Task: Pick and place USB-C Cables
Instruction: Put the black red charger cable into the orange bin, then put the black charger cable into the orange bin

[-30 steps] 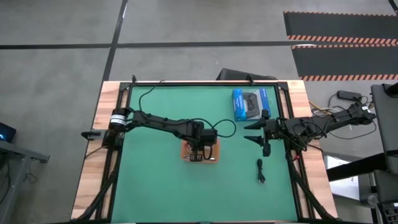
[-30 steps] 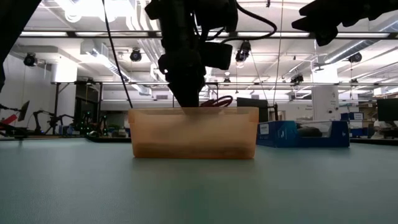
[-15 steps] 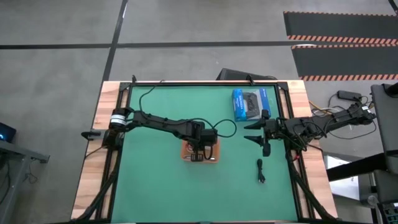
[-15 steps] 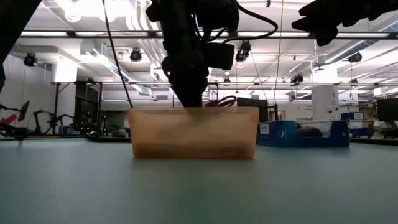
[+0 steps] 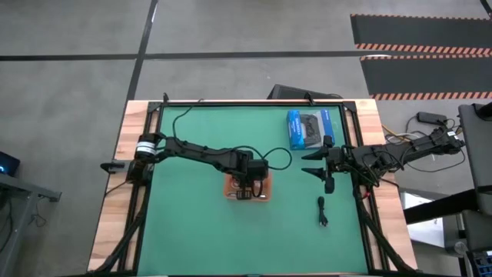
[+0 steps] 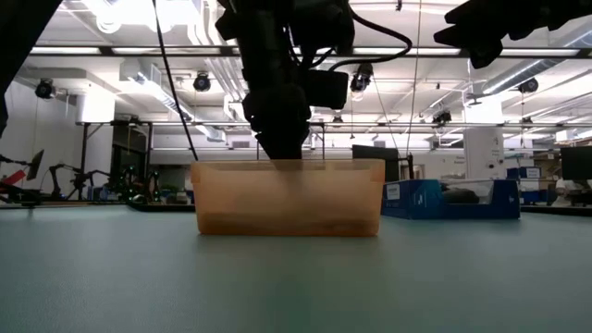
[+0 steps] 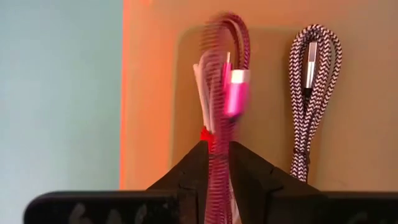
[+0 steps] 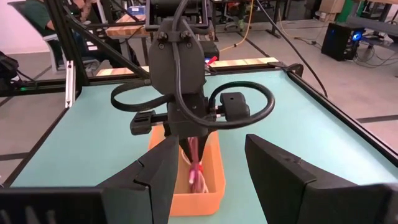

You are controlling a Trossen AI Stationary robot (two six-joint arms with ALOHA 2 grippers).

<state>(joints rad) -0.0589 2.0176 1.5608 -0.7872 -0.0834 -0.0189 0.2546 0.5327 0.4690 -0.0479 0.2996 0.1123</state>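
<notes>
An orange tray sits mid-table, also seen in the low view. My left gripper reaches down into it, opening to let go of the magenta cable. A white cable lies just beside and partly under the magenta one. The silver-grey cable lies flat on the tray floor. The black cable lies on the green mat toward the near right. My right gripper hovers open above the mat, right of the tray and near the black cable. My left gripper is parting its two fingers around the magenta cable's folded strands, coming from above and pointing down into the tray. The looped end with the plug reaches out past the fingertips, over the white cable. It is blurred, so whether it rests on the tray floor does not show.
A blue box picturing a controller lies on the mat at the far right, just beyond my right gripper. A black wire from the left arm loops over the mat. Open mat lies to the left and near side of the tray.
My left gripper has sunk slightly into the tray. The magenta loop that stood above the tray's rim in the low view has dropped below it.
</notes>
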